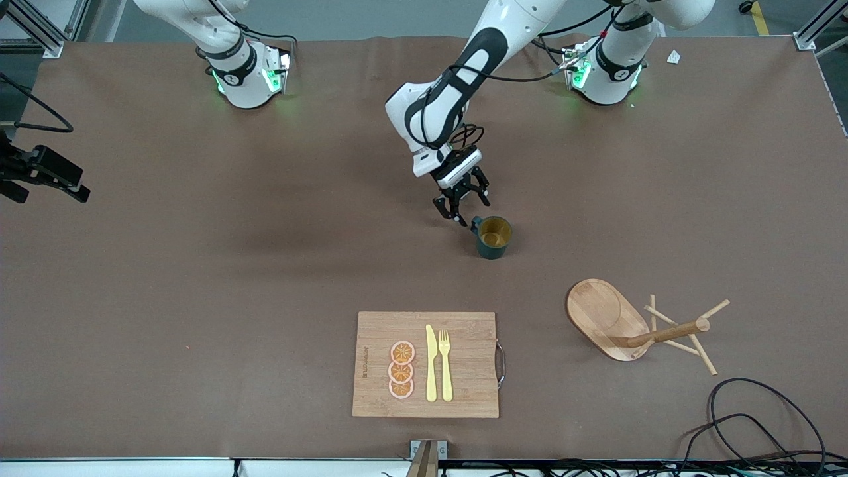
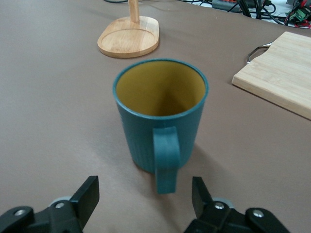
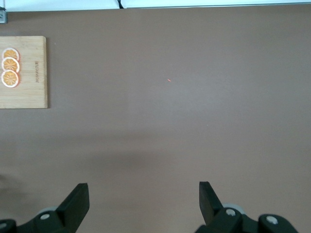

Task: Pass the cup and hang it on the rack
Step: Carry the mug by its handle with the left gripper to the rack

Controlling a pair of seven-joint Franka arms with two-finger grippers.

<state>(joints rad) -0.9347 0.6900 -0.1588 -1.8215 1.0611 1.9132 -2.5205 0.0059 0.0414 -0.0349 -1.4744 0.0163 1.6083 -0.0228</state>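
The dark teal cup [image 1: 493,237] stands upright on the brown table near its middle, with its yellowish inside showing and its handle turned toward my left gripper [image 1: 467,211]. The left gripper is open and low, just short of the cup. In the left wrist view the cup [image 2: 160,121] fills the middle, and its handle hangs just ahead of the gap in my left gripper [image 2: 145,194]. The wooden rack [image 1: 599,311] stands nearer to the front camera, toward the left arm's end; its base also shows in the left wrist view [image 2: 129,39]. My right gripper [image 3: 143,191] is open and empty, high over bare table.
A bamboo cutting board [image 1: 464,364] lies near the front edge with a yellow knife [image 1: 431,363], a fork [image 1: 445,364] and three orange slices [image 1: 401,370]. It also shows in both wrist views [image 2: 282,77] [image 3: 29,97]. Black cables [image 1: 762,411] lie at the front corner beside the rack.
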